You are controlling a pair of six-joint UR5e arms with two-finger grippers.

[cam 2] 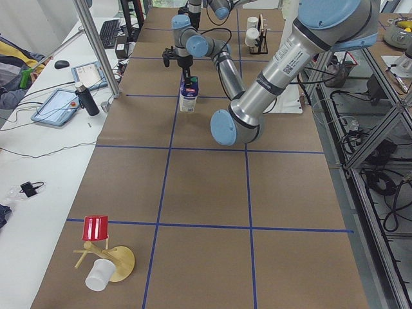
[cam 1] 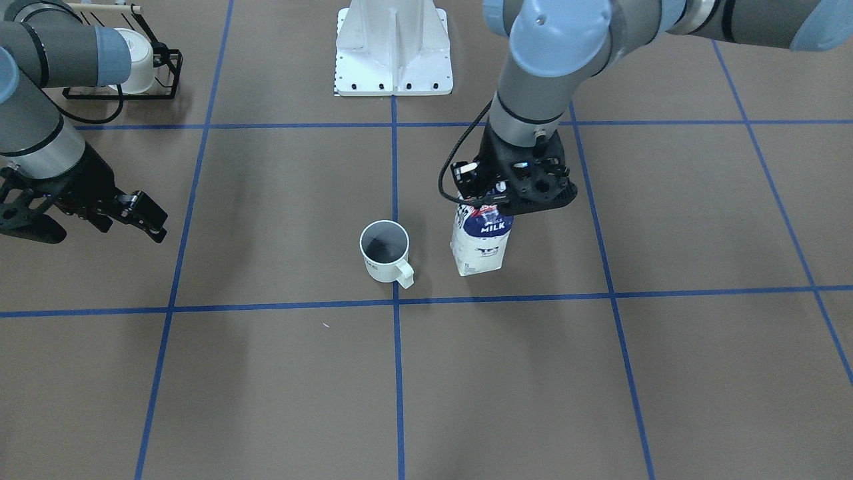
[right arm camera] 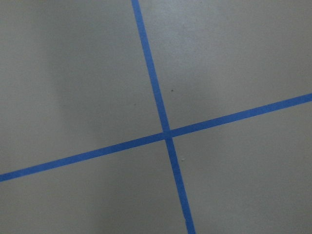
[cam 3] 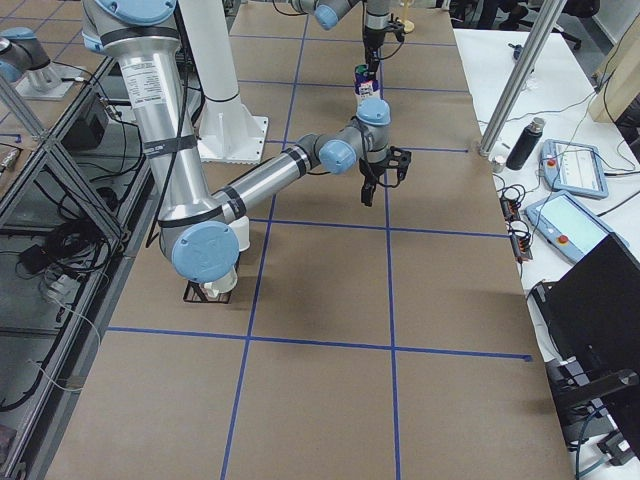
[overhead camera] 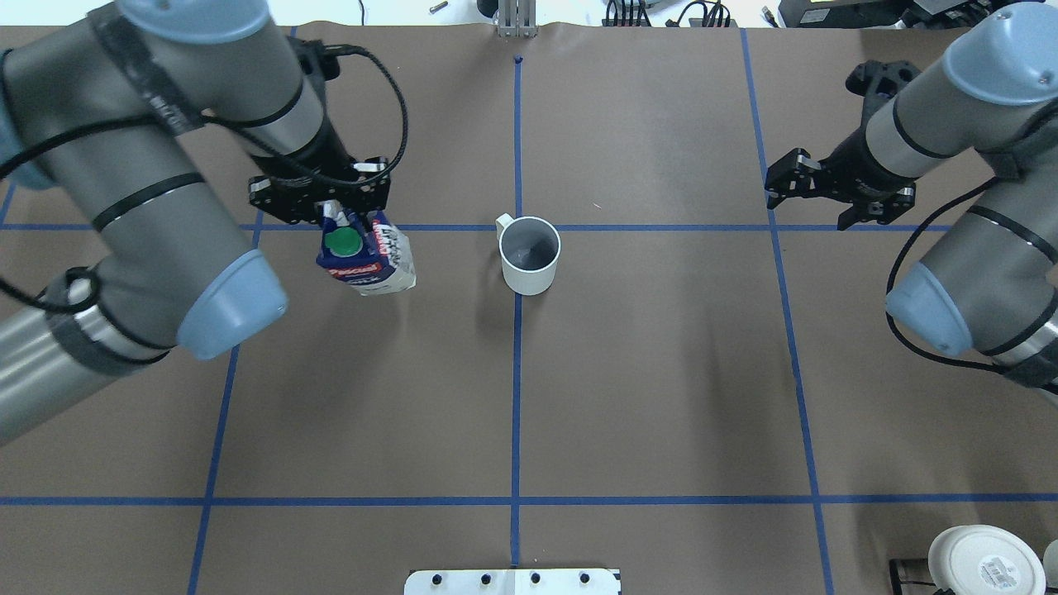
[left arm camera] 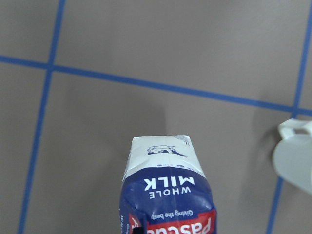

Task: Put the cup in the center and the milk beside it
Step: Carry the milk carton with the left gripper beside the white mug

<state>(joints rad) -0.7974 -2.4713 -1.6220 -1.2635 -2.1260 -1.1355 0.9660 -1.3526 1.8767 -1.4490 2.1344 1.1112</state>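
Note:
The cup [overhead camera: 529, 254], a small white mug with a dark inside, stands upright at the centre tape crossing [overhead camera: 517, 227], just on the robot's side of it; it also shows in the front view [cam 1: 385, 250]. My left gripper [overhead camera: 322, 200] is shut on the top of the milk [overhead camera: 368, 263], a navy and white carton with a green cap, held upright to the cup's left with a gap between them. In the front view the milk [cam 1: 481, 240] hangs under the left gripper [cam 1: 513, 193]; whether its base touches the table I cannot tell. My right gripper [overhead camera: 814, 194] is open and empty above another crossing.
A black rack [cam 1: 163, 80] with a white cup [overhead camera: 984, 562] stands near the robot's right side, beside the white base [cam 1: 393, 53]. A wooden mug stand with a red cup [cam 2: 96, 228] and a white cup [cam 2: 98, 275] sits at the table's left end.

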